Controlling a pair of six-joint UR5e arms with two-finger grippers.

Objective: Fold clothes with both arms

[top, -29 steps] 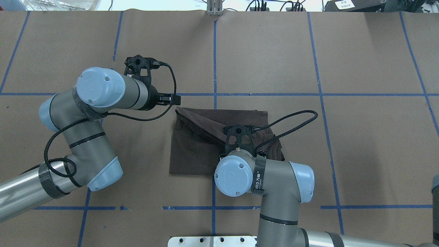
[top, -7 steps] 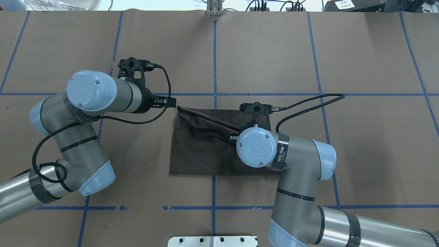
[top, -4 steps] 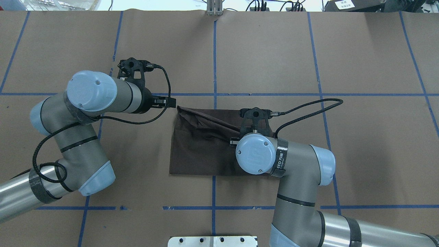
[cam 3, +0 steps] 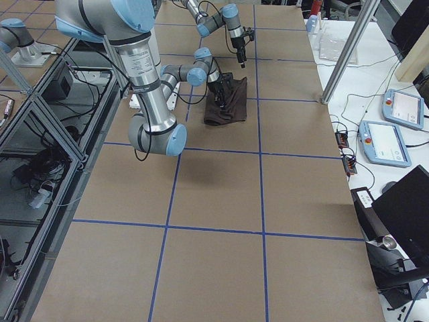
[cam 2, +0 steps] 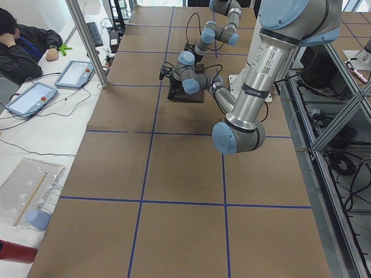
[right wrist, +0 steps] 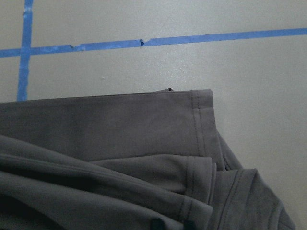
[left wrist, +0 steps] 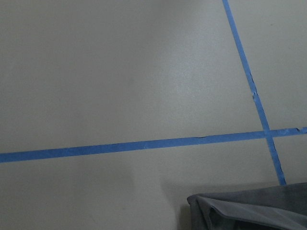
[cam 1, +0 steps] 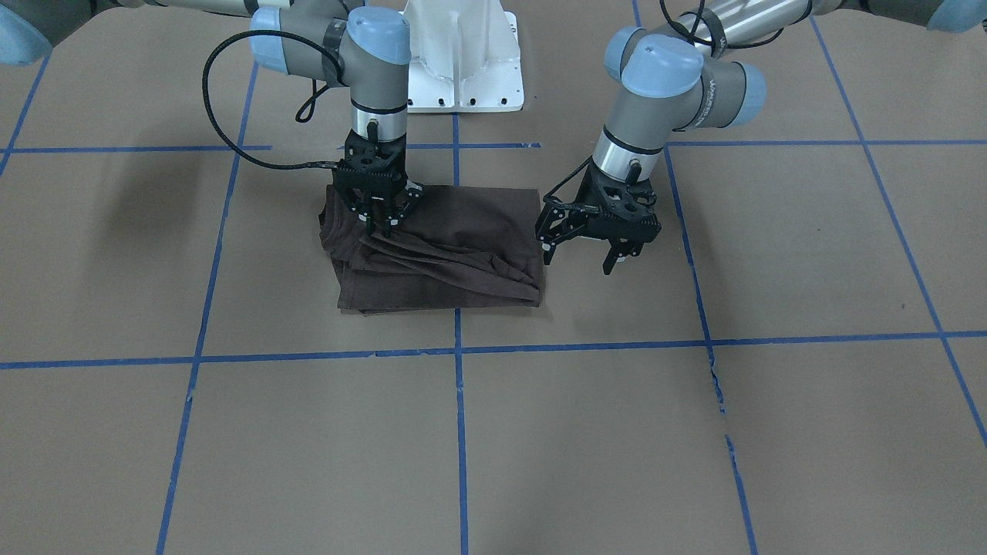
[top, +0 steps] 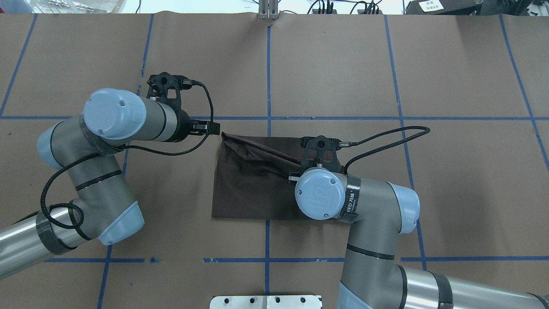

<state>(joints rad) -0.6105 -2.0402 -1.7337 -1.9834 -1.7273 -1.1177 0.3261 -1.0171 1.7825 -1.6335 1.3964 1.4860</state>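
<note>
The dark brown T-shirt (cam 1: 463, 231) lies folded into a rough rectangle at mid-table (top: 253, 184), with diagonal creases running across its top layer. My right gripper (cam 1: 380, 223) points straight down on the shirt's corner nearest that arm and is closing on a fold of cloth. In the right wrist view the hemmed edge of the shirt (right wrist: 120, 134) is stacked in layers. My left gripper (cam 1: 578, 257) hangs open just off the shirt's opposite side edge, touching nothing. From overhead the right wrist hides its own gripper. The left wrist view catches only a shirt corner (left wrist: 249, 213).
Brown paper with blue tape lines (top: 268, 86) covers the table. The white pedestal base (cam 1: 463, 62) stands behind the shirt. A person (cam 2: 17, 40) sits at the far side table with tablets (cam 2: 75, 72) beside a metal post (cam 2: 87, 40).
Since 3.9 s ago the right arm has moved a little and its gripper has begun closing on the cloth. The left arm shifted slightly left. Almost nothing moved in the last second.
</note>
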